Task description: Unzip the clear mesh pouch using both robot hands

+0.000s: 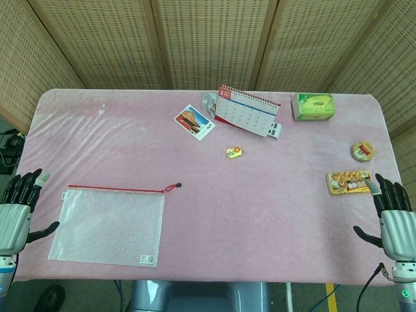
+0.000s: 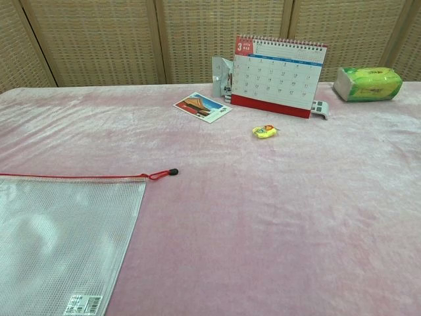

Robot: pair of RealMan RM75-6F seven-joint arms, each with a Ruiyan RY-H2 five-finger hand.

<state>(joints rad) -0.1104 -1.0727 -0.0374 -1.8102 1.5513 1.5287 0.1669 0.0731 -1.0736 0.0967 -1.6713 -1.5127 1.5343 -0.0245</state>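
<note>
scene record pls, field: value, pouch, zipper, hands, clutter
pouch: clear mesh pouch flat on pink table cover, near-left corner
zipper: red, along far edge; looks closed, pull tab at its right end
left hand: left hand at left table edge, fingers apart, holding nothing, beside pouch, not touching
right hand: right hand at right table edge, fingers apart, holding nothing, far from pouch
clutter: desk calendar, postcard, yellow wrapped item, green tissue pack, tape roll, snack packet
</note>
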